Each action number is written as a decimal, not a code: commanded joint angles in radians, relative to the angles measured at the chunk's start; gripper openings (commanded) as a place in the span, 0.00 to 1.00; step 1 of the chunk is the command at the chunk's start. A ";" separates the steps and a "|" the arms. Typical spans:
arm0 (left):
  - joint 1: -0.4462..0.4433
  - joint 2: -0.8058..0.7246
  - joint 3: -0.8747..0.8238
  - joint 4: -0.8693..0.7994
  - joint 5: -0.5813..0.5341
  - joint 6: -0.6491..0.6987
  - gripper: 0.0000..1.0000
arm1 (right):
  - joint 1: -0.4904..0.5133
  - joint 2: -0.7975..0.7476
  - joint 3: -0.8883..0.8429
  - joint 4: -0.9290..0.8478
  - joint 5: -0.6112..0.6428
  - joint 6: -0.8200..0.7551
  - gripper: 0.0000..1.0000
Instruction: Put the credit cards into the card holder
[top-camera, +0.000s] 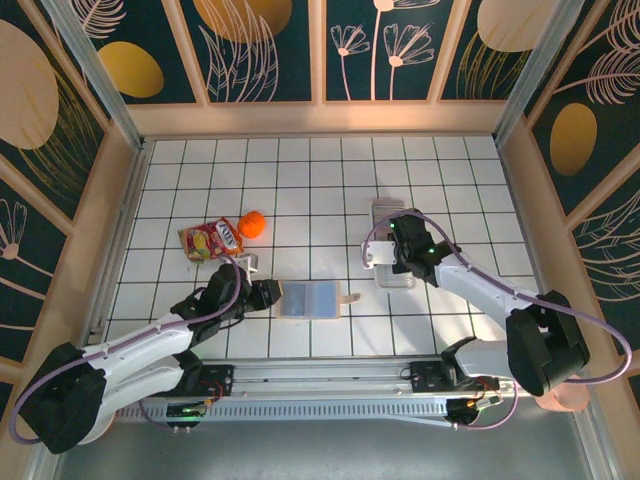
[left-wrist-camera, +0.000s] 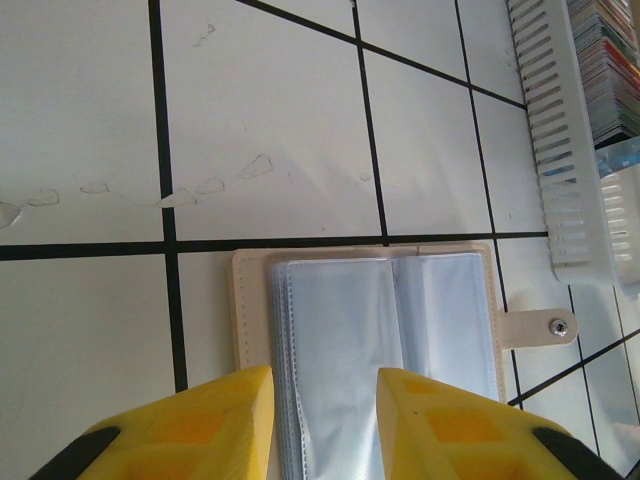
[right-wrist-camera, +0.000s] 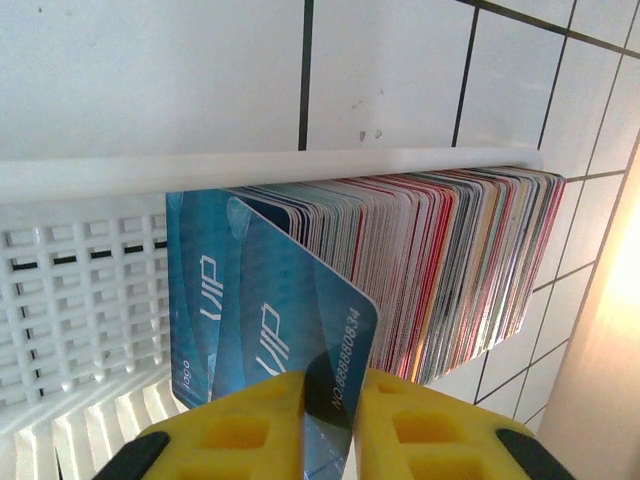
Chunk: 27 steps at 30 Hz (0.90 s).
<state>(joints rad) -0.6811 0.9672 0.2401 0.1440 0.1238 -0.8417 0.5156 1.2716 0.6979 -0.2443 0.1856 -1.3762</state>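
Left gripper sits low at the left edge of the small beige leather-like folding card holder. On the left wrist view its yellow fingers stand apart and grip nothing, with the holder's clear sleeves showing in the gap. The holder lies open and flat on the white tiled table, between the two arms and a little nearer the left one. Its long axis runs left-right, and its snap tab points right, towards the right arm. Which edge the sleeve pockets open on: cannot tell. Right of the holder and somewhat farther back is the long white slotted plastic tray, long axis near-far. It carries the credit cards, a dense row of thin plastic cards standing on edge. Right gripper is over the middle of the tray. Its fingers are closing on the lower edge of one blue plastic VIP card, which tilts out of the row, one rounded corner clear of its neighbours. Judgement: from the right gripper the holder lies left and slightly nearer, well apart from the tray. The carry therefore runs leftward. The upright card must likely be laid closer to flat, its long side lined up with a sleeve mouth. The left arm is the nearer one for steadying the holder.
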 joint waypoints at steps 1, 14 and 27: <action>-0.004 -0.010 -0.015 -0.020 0.012 -0.010 0.32 | 0.011 -0.027 0.010 -0.022 -0.005 0.021 0.15; -0.005 -0.001 -0.008 -0.037 0.012 0.003 0.32 | 0.035 -0.069 0.036 -0.190 -0.071 0.119 0.05; -0.005 -0.019 0.002 -0.074 0.030 0.015 0.32 | 0.099 -0.153 0.142 -0.377 -0.100 0.368 0.00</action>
<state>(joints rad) -0.6811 0.9615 0.2344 0.0967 0.1287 -0.8410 0.6033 1.1511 0.7887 -0.5411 0.1036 -1.1217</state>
